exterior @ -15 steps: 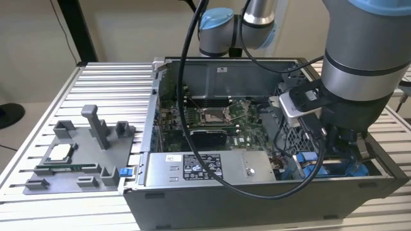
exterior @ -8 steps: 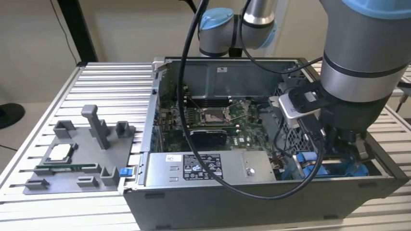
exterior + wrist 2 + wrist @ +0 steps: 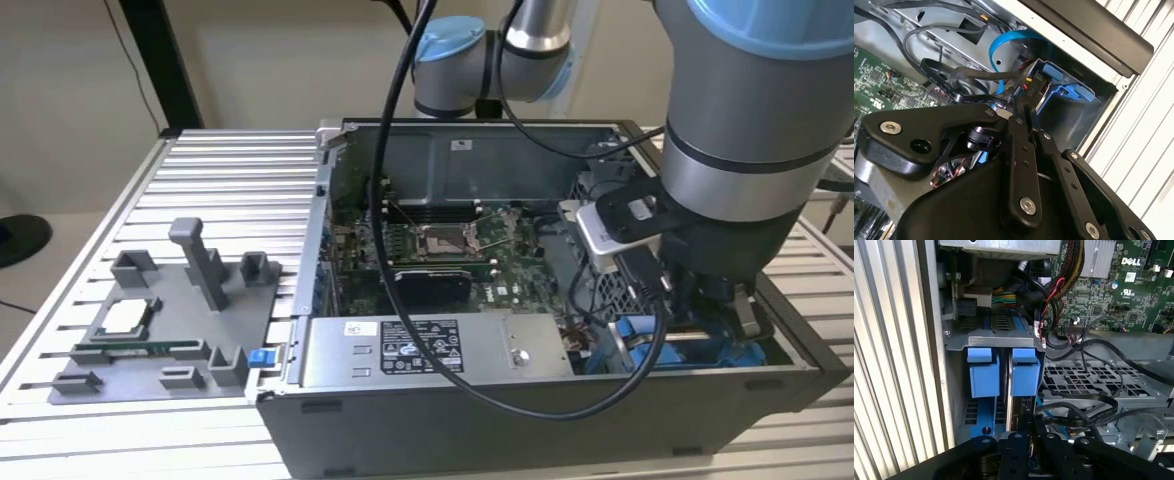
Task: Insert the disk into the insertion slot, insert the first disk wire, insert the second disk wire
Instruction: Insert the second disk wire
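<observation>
The insertion slot [image 3: 999,341] is a dark grey bay in the case's front corner, at the exterior view's right. The disk's blue carrier [image 3: 985,377] sits inside the slot, its two blue tabs side by side, and the disk's body is mostly hidden. The blue carrier [image 3: 1070,90] also lies just past my fingertips. My gripper [image 3: 1022,109] reaches down into this corner with its jaws nearly together on the end of a black flat disk wire [image 3: 961,95]. Gripper [image 3: 1027,429] and carrier [image 3: 657,338] are close together. A blue disk wire [image 3: 1003,44] loops above the bay.
The open computer case [image 3: 534,400] rests on a ribbed aluminium table [image 3: 227,160]. A silver labelled power-supply box [image 3: 427,350], the motherboard [image 3: 441,240] and a perforated metal cage [image 3: 1089,382] crowd the bay. A grey fixture tray [image 3: 160,320] lies at the exterior view's left.
</observation>
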